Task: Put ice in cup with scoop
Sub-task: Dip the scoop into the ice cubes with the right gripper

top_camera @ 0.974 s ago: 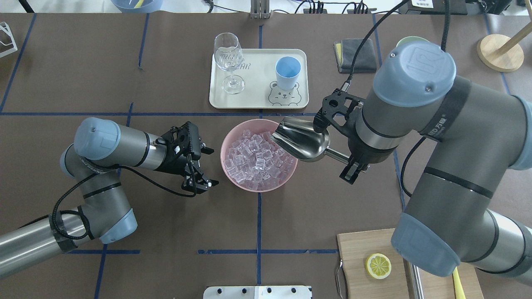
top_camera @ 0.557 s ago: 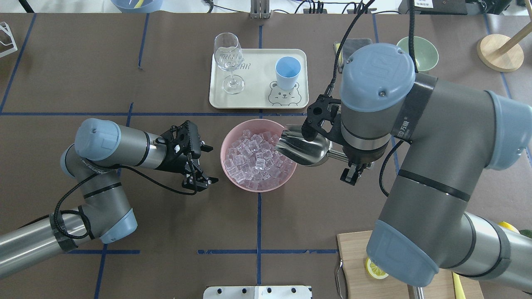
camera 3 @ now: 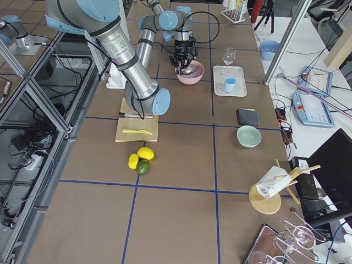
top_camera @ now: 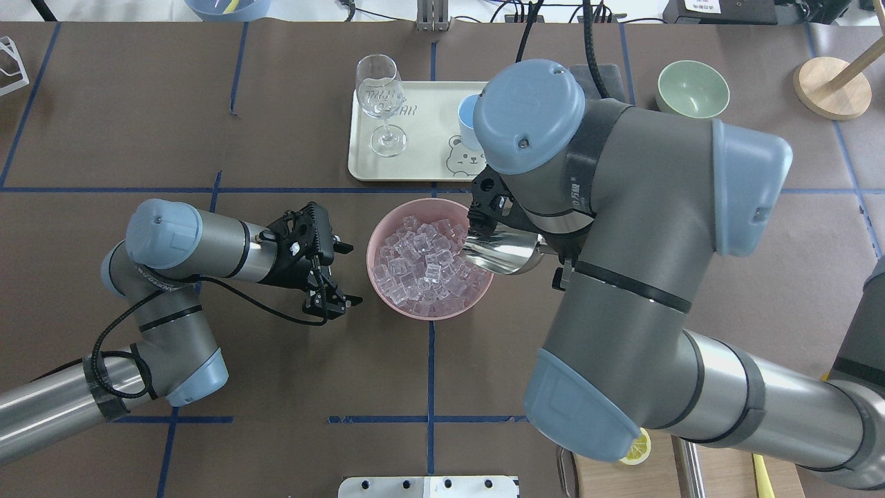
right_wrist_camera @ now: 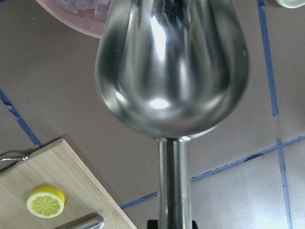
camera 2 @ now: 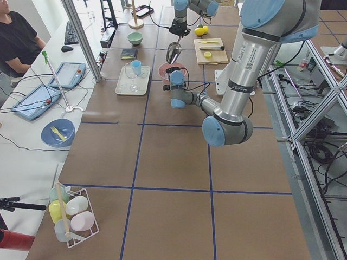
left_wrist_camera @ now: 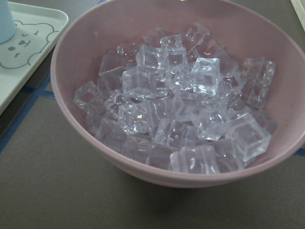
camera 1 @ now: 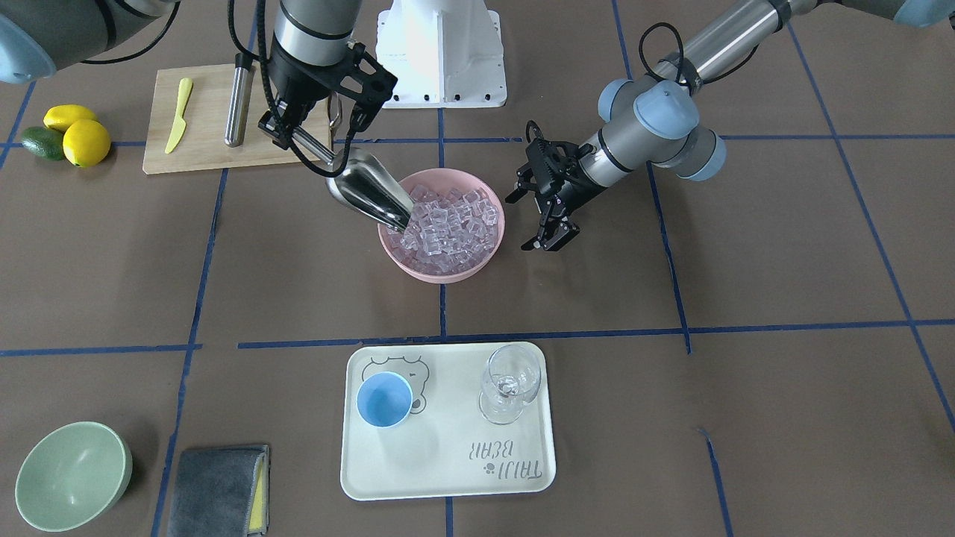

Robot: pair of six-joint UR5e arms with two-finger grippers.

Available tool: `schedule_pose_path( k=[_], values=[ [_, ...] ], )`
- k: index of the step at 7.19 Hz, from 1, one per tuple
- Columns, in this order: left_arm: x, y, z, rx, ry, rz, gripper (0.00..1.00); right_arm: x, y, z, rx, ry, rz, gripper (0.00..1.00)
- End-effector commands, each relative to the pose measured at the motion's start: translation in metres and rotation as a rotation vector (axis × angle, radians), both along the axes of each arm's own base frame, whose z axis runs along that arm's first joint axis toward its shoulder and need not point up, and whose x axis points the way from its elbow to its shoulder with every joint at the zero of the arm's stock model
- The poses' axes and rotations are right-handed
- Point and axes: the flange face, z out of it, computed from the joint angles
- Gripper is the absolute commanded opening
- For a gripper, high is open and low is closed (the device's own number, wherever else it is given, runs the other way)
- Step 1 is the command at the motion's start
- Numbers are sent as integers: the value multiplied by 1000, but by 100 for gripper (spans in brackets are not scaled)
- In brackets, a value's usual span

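**Steel scoop nose-down in the ice: loading step, nothing in the cup yet**

Steel scoop [camera 1: 369, 195] is tilted mouth-down, its lip touching the ice [camera 1: 448, 224] at the right-arm side of the pink bowl [camera 1: 440, 274]. Right gripper [camera 1: 287, 134] has its jaws clamped on the scoop handle. Left gripper [camera 1: 539, 222] hangs just beside the bowl on the opposite side, jaws spread and empty.

Step, as I read it: digging in to load. Scoop interior isn't visible, so I can't tell if any cubes are in it.

The next move calls for pushing the lip under the heap, rolling the trough level so cubes stay in, then carrying it over the bowl's far rim to the cup [camera 1: 384, 399]. The cup is small, so pour slowly or cubes will bounce onto the tray [camera 1: 448, 477].

Cup stands upright on the tray, far side of the bowl from the robot, and looks empty.

Counts:
- scoop 1
- cup 1
- pink bowl 1
- tray 1
- stemmed glass [camera 1: 509, 384] 1, beside the cup
- ice: dozens of cubes, too heaped to count
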Motion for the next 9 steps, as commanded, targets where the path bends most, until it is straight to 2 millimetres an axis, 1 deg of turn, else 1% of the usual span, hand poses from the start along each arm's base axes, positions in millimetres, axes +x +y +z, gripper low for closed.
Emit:
schedule_pose_path(
  k=[1,2,3,5,6,7,9],
  values=[
    [1,0,1,-1,-1,0,100,-14,-3,-23,-3,84,-46,0],
    [1,1,1,-1,-1,2,100,-19,1,-22,1,112,-57,0],
    [1,1,0,0,1,2,100,-33,0,-23,-5,142,-70,0],
    [1,0,1,-1,0,0,100,-57,9,-14,-7,193,-103,0],
    [1,1,0,0,1,2,100,-61,11,-12,-9,199,-109,0],
    [1,0,0,0,1,0,100,-71,14,-12,-13,208,-122,0],
    [1,0,0,0,1,-1,100,-78,17,-10,-18,207,-130,0]
  ],
)
